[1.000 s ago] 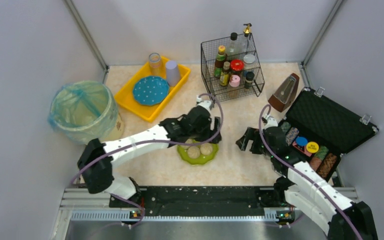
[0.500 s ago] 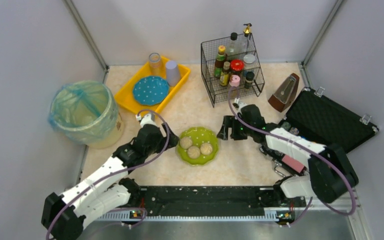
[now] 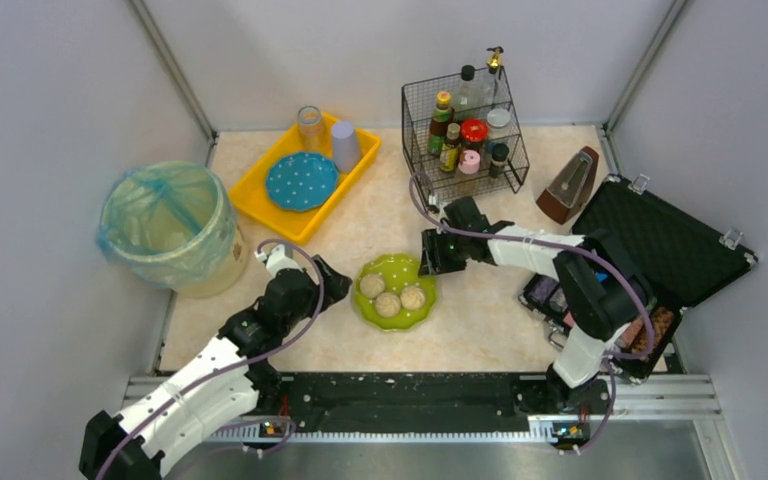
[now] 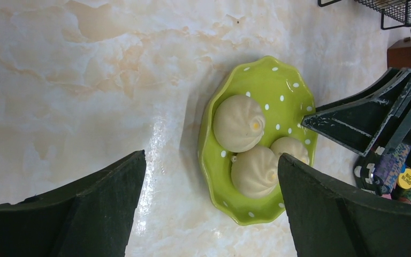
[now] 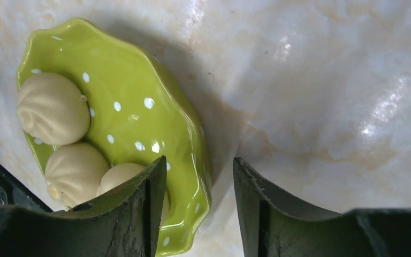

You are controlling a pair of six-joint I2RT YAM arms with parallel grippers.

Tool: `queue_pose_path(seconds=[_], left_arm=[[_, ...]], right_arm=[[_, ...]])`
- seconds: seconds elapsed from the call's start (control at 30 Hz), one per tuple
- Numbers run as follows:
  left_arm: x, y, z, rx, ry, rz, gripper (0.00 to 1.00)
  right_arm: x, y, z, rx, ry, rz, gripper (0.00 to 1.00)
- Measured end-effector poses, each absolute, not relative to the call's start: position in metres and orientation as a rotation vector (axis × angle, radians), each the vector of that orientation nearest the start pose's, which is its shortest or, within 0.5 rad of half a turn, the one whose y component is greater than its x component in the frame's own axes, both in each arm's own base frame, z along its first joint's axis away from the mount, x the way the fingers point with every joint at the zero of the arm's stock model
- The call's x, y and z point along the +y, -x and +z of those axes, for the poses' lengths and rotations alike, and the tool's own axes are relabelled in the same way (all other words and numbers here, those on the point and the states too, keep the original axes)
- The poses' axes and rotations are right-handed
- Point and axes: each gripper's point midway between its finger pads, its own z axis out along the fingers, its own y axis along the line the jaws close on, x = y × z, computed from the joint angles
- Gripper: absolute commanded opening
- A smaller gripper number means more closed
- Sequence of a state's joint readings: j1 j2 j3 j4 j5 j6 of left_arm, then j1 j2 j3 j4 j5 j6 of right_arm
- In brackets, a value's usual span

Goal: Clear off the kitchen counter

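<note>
– Beige-cream, marble-mottled kitchen counter (image 3: pixel 480 330) fills the middle of the top view between grey walls. Near its centre sits what you're after: a scalloped lime-green plate with white dots (image 3: pixel 398 266), carrying three pale steamed buns (image 3: pixel 388 304).

– Why come at it from the side?

– The buns take up the middle, so only the rim offers you a hold. Your right gripper (image 5: pixel 198 171) is astride the rim on the plate's right edge in the top view. One finger is over the glaze beside a bun, the other over bare counter. The fingers are apart with the rim between them, and I see no clamp on it yet.

– And the left one?

– Your left gripper (image 3: pixel 338 284) stands just left of the plate, fingers spread wide, holding nothing. I'd judge it sits there so it doesn't crowd the right one, or so it can steady that side.

– Where would the plate go?

– My guess is the yellow rectangular plastic tray (image 3: pixel 255 198) at upper left, which already holds a blue dotted plate (image 3: pixel 301 180). The bin with a blue-green liner (image 3: pixel 110 215) at the left edge would suit the buns. Lift level, or they may roll off.
</note>
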State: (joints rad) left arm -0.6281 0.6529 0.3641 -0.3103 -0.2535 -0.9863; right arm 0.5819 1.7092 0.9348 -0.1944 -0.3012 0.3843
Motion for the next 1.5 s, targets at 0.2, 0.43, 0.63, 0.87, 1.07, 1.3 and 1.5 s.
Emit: queue_pose_path(seconds=[0.2, 0.43, 0.63, 0.87, 1.07, 1.3, 1.5], left_arm=[[-0.148, -0.213, 0.082, 2.215, 0.548, -0.641, 0.96], [-0.153, -0.214, 0.077, 2.229, 0.572, -0.665, 0.95], [-0.155, -0.214, 0.079, 2.223, 0.579, -0.678, 0.95], [-0.161, -0.212, 0.072, 2.211, 0.647, -0.758, 0.93], [-0.168, -0.209, 0.062, 2.226, 0.697, -0.810, 0.92], [-0.179, -0.215, 0.063, 2.225, 0.711, -0.862, 0.86], [-0.188, -0.227, 0.070, 2.156, 0.778, -0.948, 0.70]], right_arm=[[0.274, -0.285, 0.027, 2.623, 0.435, 0.763, 0.33], [0.279, -0.289, 0.023, 2.624, 0.429, 0.778, 0.00], [0.280, -0.291, 0.023, 2.609, 0.378, 0.808, 0.00], [0.261, -0.291, 0.022, 2.584, 0.127, 0.955, 0.00], [0.250, -0.289, 0.021, 2.555, -0.052, 1.071, 0.00], [0.250, -0.289, 0.022, 2.540, -0.135, 1.119, 0.00], [0.250, -0.288, 0.022, 2.540, -0.145, 1.122, 0.00]])
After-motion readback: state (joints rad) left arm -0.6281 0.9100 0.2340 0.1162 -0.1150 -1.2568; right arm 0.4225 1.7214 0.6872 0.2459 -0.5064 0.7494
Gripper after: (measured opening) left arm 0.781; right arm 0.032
